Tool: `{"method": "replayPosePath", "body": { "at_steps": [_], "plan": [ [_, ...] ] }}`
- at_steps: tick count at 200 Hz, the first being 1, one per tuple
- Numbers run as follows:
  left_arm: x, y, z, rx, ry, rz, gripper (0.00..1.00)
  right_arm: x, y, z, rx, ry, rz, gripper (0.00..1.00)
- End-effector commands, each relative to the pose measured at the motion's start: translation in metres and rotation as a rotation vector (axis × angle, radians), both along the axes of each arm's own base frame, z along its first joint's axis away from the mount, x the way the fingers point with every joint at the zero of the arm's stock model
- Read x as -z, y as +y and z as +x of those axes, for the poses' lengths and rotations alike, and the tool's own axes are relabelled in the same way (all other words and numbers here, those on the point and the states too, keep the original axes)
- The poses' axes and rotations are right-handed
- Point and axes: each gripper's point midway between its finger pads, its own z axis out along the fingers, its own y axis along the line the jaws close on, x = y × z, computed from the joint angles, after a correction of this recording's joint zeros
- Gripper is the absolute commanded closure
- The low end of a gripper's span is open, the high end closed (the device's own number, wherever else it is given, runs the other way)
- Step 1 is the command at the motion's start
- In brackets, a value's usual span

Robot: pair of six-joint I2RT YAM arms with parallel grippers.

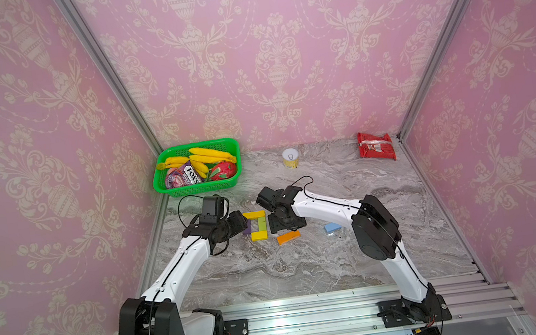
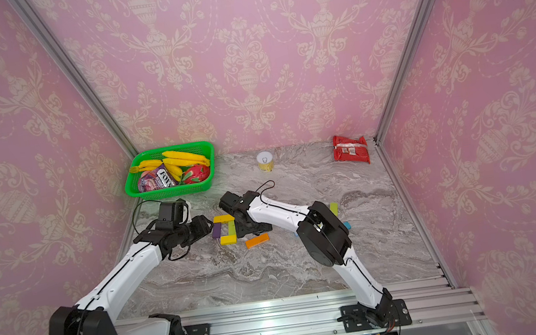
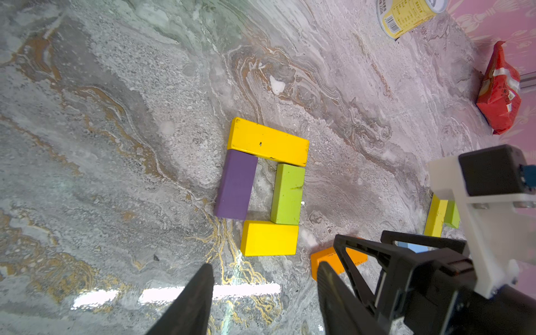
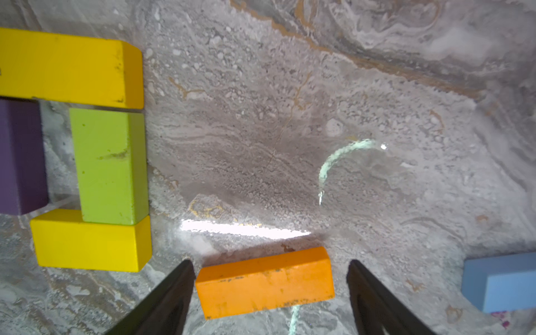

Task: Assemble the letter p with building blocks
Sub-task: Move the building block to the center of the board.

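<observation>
The right gripper (image 4: 270,261) straddled the orange block (image 4: 265,285), jaws apart, poised to grasp it; the left gripper (image 3: 264,266) hovered apart, empty.

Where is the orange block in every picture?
Top view: orange block lies beside the short yellow block.
Top view: orange block beside it again.
Left wrist: orange block partly hidden, near that yellow block.
Right wrist: between the open right gripper fingers.
Shared landmark: the short yellow block, in all four.
</observation>
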Motion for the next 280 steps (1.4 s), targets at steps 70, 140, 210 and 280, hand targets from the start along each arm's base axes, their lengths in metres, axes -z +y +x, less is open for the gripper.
{"method": "replayPosePath", "body": {
  "at_steps": [70, 140, 210, 280],
  "plan": [
    [0.003, 0.009, -0.004, -0.011, 0.012, 0.025, 0.4, 0.015, -0.008, 0.0, -0.102, -0.038, -0.195, 0.15],
    [0.008, 0.012, -0.006, -0.01, 0.025, 0.032, 0.4, 0.028, -0.012, -0.031, -0.15, 0.024, -0.244, 0.14],
    [0.007, 0.012, -0.005, -0.012, 0.025, 0.027, 0.4, 0.023, -0.047, -0.057, -0.131, 0.021, -0.292, 0.14],
    [0.007, 0.011, 0.0, -0.01, 0.026, 0.024, 0.4, 0.035, -0.046, -0.072, -0.077, 0.087, -0.13, 0.12]
  ]
}}
